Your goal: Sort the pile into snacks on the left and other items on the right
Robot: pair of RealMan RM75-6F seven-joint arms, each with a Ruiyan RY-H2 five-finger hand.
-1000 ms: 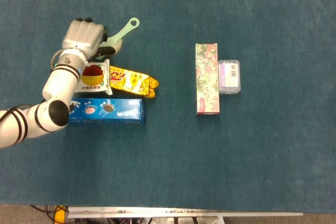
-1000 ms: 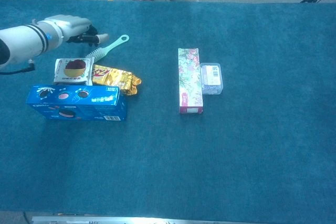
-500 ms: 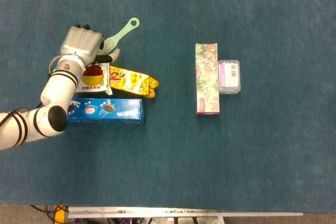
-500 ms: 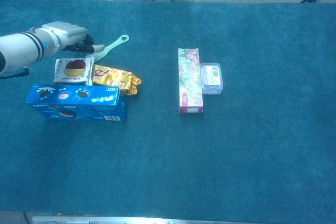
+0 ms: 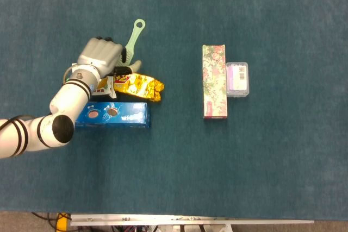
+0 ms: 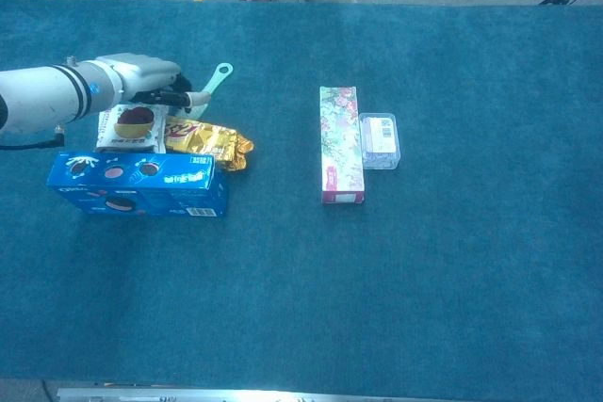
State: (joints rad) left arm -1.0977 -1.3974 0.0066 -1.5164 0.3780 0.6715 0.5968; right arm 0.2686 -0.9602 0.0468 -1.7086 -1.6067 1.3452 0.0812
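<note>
Here, left hand (image 5: 103, 57) clenched on the mint brush (image 5: 132, 39) — handle poking out beyond the fingers (image 6: 194, 98). Just below: gold wrapper (image 5: 138, 86), blue cookie box (image 6: 141, 185) — lettering unreadable. Well apart: floral box (image 5: 215, 81).

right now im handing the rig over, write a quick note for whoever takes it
Left hand: closed around the brush end of the green brush; its handle sticks out past the fingers. I cannot tell whether it is lifted off the table.
Right hand: not in view.
Left side: blue cookie box, gold snack wrapper and white snack packet lie together.
Right side: floral box with a small clear box touching its right side.
Done: snacks grouped on the left, two other items on the right.
Left: the brush sits among the snacks and probably belongs over by the floral box.
</note>
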